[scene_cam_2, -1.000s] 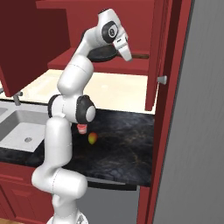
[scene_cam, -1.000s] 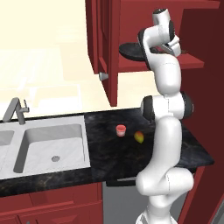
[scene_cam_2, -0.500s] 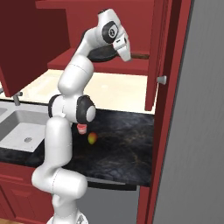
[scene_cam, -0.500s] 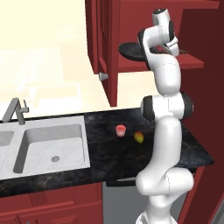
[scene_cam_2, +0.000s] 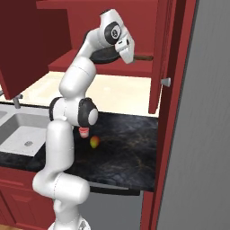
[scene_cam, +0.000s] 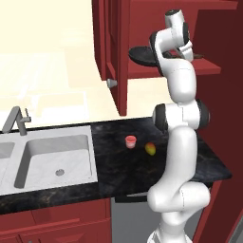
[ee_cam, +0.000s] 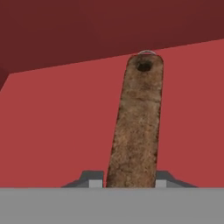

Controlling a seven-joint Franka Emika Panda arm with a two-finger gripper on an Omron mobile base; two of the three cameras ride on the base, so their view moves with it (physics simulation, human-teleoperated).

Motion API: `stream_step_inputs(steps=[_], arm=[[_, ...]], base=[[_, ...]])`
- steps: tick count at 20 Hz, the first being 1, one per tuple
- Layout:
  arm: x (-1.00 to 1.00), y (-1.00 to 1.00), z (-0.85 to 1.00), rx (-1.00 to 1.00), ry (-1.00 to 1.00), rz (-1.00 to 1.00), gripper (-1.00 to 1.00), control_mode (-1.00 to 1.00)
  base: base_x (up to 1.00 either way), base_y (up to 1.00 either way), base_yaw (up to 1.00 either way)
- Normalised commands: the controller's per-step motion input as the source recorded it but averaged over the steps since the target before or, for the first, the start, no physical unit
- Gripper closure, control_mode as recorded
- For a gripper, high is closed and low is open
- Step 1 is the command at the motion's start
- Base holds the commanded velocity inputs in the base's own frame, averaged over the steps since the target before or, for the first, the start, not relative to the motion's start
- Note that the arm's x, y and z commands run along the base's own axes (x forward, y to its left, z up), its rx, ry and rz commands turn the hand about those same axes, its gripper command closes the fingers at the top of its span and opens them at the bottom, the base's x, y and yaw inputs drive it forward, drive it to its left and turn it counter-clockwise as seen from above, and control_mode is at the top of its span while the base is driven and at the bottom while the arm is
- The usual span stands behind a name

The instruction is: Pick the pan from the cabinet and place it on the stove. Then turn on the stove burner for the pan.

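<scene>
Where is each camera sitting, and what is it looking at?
Left base view: behind the arm to its left, facing the counter, sink and open cabinet; the white arm rises at lower right toward the pan.
Right base view: behind the arm to its right, facing the same counter and cabinet; the arm rises at lower left.
Hand view: on the hand, looking along the pan's handle between the end effector fingertips.
Both base views share the pan, a red cup and a small fruit.

The open cabinet doors (scene_cam: 116,52) flank the shelf (scene_cam_2: 130,68), whose front stands unobstructed.
</scene>
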Motion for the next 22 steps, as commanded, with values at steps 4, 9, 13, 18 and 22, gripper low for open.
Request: stream_step_inputs(steps=[4,9,13,18,22], arm=[[-0.03,0.00,-0.03,-0.16,-0.11,0.00,1.00,-1.00],[-0.02,0.00,0.00,-0.16,-0.09,0.00,1.00,-1.00],[0.00,0.00,-0.01,-0.15,-0.09,0.00,1.00,-1.00],[-0.02,0.00,-0.11,-0.12,-0.17,0.00,1.00,-1.00],[-0.12,0.00,-0.02,-0.11,-0.24,0.00,1.00,-1.00]], base=[[0.00,0.00,0.00],[0.00,0.00,0.00],[0.00,0.00,0.00],[0.00,0.00,0.00],[0.00,0.00,0.00]])
